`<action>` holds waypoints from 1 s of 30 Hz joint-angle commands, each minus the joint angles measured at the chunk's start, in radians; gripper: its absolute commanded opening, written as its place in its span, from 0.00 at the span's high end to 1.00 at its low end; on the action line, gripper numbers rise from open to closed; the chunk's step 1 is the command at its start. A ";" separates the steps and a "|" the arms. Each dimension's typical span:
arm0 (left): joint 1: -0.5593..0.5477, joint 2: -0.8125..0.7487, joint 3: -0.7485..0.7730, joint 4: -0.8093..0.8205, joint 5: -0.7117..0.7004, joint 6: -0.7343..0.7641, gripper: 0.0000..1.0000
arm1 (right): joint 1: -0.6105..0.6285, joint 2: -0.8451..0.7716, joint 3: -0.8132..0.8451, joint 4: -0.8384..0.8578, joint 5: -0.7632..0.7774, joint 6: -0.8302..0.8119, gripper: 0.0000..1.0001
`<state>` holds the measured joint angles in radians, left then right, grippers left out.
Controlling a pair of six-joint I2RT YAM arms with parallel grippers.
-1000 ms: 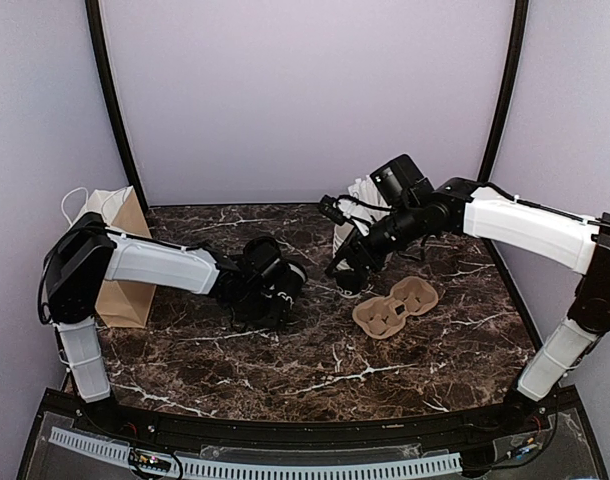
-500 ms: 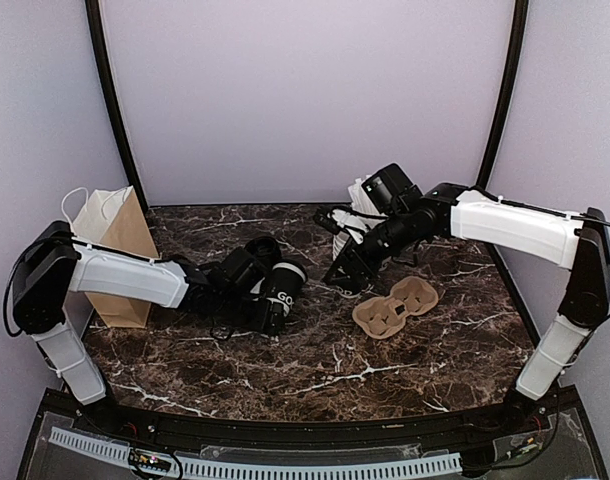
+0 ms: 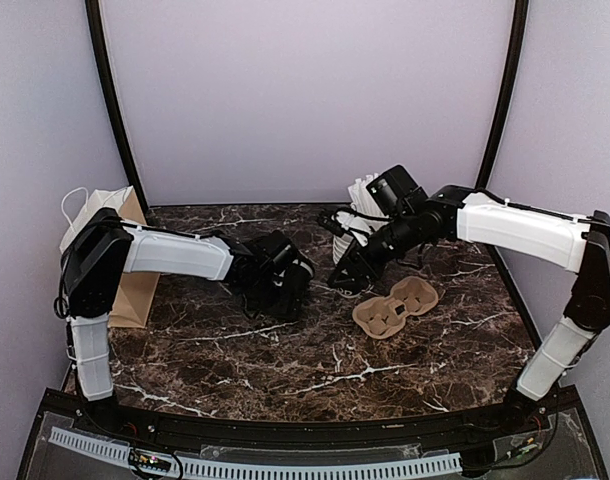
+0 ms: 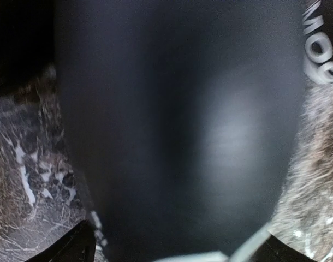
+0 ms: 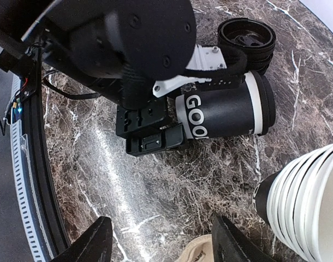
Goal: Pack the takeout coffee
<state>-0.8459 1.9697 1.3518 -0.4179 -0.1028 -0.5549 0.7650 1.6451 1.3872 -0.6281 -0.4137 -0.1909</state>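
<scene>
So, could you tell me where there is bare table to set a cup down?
The widest bare stretch is the near half of the table, in front of the carrier. A smaller patch lies back left, between the bag and the lying cup. It is crowded mid-table: left gripper, right gripper, lying cup and cup stack sit close together.

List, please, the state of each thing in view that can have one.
lettered black cup: lying on its side.
black lids: nested in a stack.
pile of cups: nested, lidless.
cup carrier: empty.
paper bag: upright.
left gripper: astride the lettered black cup, grip unclear.
right gripper: open, empty.
</scene>
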 commanded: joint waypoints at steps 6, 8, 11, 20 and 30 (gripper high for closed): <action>0.008 -0.005 0.018 -0.086 -0.005 -0.040 0.11 | -0.006 -0.055 -0.034 0.048 -0.005 -0.014 0.36; 0.008 -0.013 0.008 -0.067 0.003 -0.039 0.09 | -0.006 -0.051 -0.034 0.049 -0.008 -0.013 0.36; 0.007 -0.026 -0.006 -0.028 -0.011 -0.033 0.08 | -0.006 -0.048 -0.033 0.048 -0.013 -0.012 0.36; 0.008 0.034 0.041 0.051 -0.068 0.123 0.09 | -0.006 -0.039 -0.033 0.046 -0.014 -0.012 0.36; 0.009 0.072 0.058 0.065 -0.081 0.106 0.16 | -0.006 -0.042 -0.037 0.045 -0.008 -0.012 0.36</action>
<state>-0.8406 2.0407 1.3964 -0.3664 -0.1703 -0.4553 0.7650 1.6146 1.3567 -0.6056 -0.4183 -0.2008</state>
